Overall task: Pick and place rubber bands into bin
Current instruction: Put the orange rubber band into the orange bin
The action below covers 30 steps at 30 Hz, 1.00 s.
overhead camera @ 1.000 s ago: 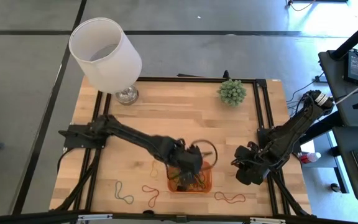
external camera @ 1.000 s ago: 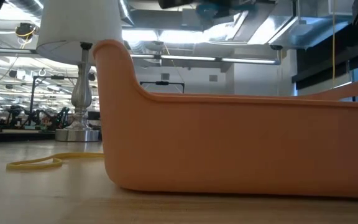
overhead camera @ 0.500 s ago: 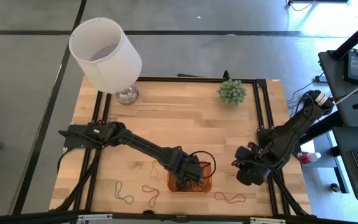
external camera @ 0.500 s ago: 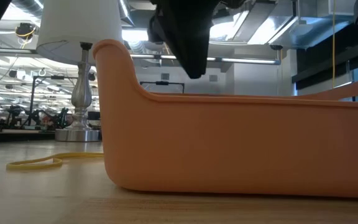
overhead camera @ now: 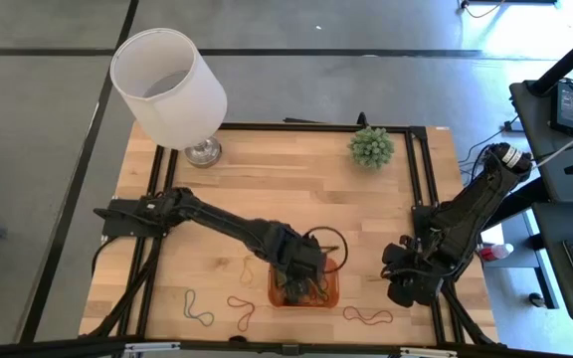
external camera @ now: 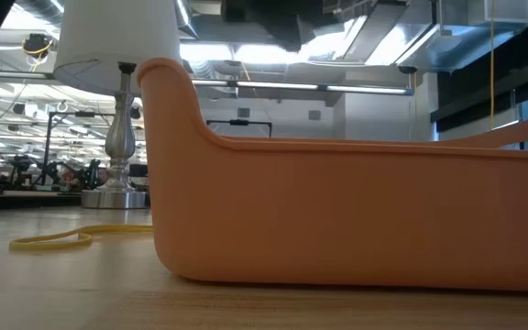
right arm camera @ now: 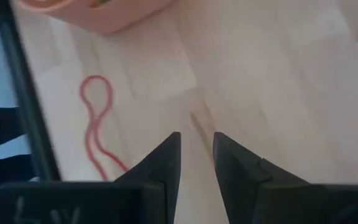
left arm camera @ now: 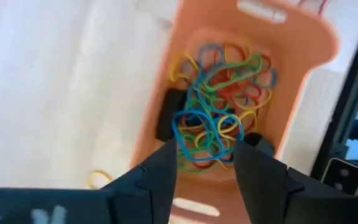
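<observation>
The orange bin stands near the table's front edge and holds a tangle of several rubber bands. My left gripper hovers open just above the bin, fingers pointing down. A blue band lies on the pile below the gap between its fingertips. Loose bands lie flat on the table: a yellow one, a green-blue one, and red ones. My right gripper waits open above bare wood, right of the bin.
A white lamp stands at the far left corner and a small green plant at the far right. Black frame rails run along the table's left and right edges. Bare wood lies between the bin and the lamp.
My left gripper dipped down toward the bin and has come partway up again, staying over it. My right gripper has shifted a little toward the table's near edge.
</observation>
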Each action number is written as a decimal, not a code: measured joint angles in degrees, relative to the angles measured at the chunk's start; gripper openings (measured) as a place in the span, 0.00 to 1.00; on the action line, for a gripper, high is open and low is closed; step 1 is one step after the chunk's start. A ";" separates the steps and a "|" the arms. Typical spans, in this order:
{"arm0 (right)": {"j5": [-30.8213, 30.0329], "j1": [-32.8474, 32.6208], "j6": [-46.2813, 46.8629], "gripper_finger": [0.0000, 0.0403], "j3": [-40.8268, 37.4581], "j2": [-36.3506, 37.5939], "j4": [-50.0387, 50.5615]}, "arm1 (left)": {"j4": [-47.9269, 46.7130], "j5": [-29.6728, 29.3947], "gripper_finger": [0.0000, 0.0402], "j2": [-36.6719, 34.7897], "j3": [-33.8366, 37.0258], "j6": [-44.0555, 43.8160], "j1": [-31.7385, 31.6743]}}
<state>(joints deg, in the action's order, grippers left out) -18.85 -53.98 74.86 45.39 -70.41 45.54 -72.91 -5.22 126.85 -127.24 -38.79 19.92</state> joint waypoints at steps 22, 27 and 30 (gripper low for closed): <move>-1.60 0.79 -1.24 0.01 14.31 -10.42 -7.20 | -12.17 -0.16 0.01 -9.32 -1.55 32.61 -4.28; -1.60 2.57 0.09 0.00 25.40 -19.63 1.11 | -13.72 -0.17 0.01 -12.21 0.32 37.05 -4.82; -0.90 3.53 1.59 0.00 30.76 -24.08 2.20 | -11.00 -0.13 0.00 -17.65 7.08 38.09 -5.25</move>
<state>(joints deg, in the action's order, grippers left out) -19.75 -50.45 76.45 76.14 -94.49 47.74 -83.91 -5.34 109.20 -120.16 -0.70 14.67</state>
